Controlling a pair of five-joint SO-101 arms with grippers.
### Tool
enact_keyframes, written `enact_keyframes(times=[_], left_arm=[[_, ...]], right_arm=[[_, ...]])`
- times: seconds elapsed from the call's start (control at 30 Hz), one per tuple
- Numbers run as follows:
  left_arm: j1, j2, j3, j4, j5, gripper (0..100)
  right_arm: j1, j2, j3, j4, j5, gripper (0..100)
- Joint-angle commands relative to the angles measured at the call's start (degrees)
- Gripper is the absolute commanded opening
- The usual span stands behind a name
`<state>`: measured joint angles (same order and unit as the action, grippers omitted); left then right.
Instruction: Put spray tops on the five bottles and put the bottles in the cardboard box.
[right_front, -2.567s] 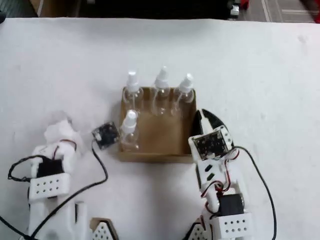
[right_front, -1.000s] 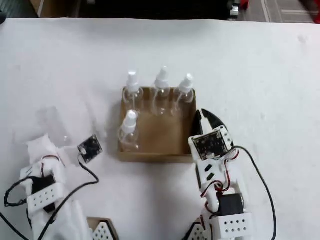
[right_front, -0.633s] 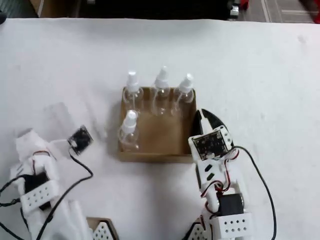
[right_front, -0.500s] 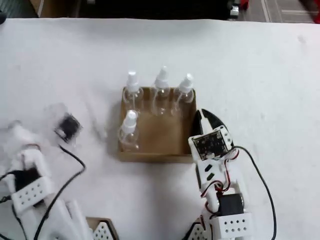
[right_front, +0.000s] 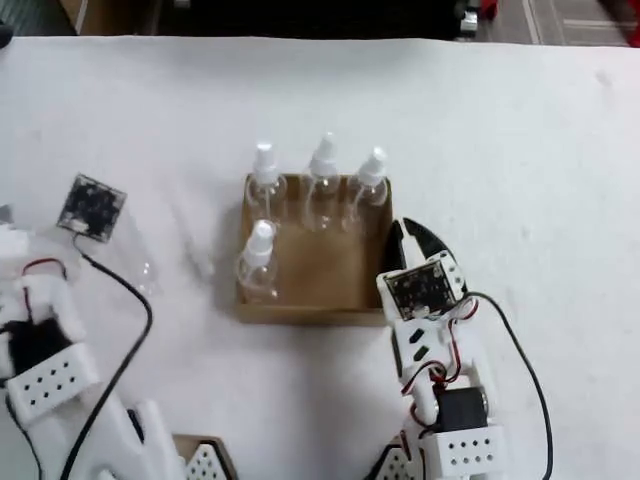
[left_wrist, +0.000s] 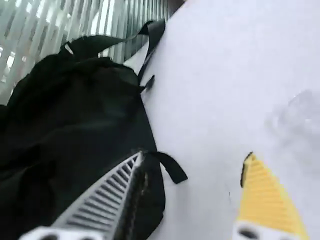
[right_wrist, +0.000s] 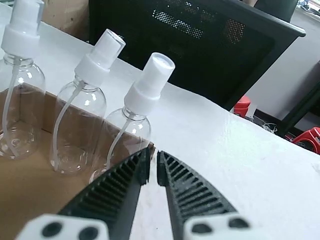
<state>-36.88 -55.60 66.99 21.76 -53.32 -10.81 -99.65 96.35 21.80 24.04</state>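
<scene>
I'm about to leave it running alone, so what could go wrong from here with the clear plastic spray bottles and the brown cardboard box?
One: four clear plastic spray bottles stand in the brown cardboard box; the fifth seems to be a faint clear shape on the white table, easy to miss or knock away. Two: the nearly shut right gripper sits close to the nearest bottle in the box; a careless swing might tip it.

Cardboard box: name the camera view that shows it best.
The high view: the whole cardboard box lies open from above, all four walls and the four bottles inside. The right wrist view catches one corner and three bottles past the right gripper. The left wrist view faces a black bag and the table.
</scene>
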Motion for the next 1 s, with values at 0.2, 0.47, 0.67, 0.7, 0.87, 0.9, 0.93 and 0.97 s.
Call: enact_keyframes(times=[0.2,0.47,0.67,0.7,0.87,0.9,0.93,0.97], left_arm=[[9.4,2.8,8.0,-24.1,14.0,26],[4.8,31.1,-38.0,19.3,22.1,24],[8.4,52.2,-53.4,24.4,21.3,1],[9.1,55.0,-55.0,24.4,21.3,3],[13.4,64.3,-60.0,26.0,21.3,2],[14.5,64.7,-60.1,27.1,20.9,2],[15.7,64.9,-60.1,27.9,20.8,2],[16.7,65.1,-60.0,28.3,20.7,2]], right_arm=[[-1.7,0.0,0.7,1.3,0.7,1.8],[-1.8,0.0,0.7,1.2,0.7,1.8],[-1.8,0.0,0.7,1.2,0.7,1.8],[-1.8,0.0,0.7,1.2,0.7,1.8],[-1.8,0.0,0.7,1.2,0.7,1.8],[-1.8,0.0,0.7,1.1,0.7,1.8],[-1.8,0.0,0.7,1.1,0.7,1.8],[-1.8,0.0,0.7,1.1,0.7,1.8]])
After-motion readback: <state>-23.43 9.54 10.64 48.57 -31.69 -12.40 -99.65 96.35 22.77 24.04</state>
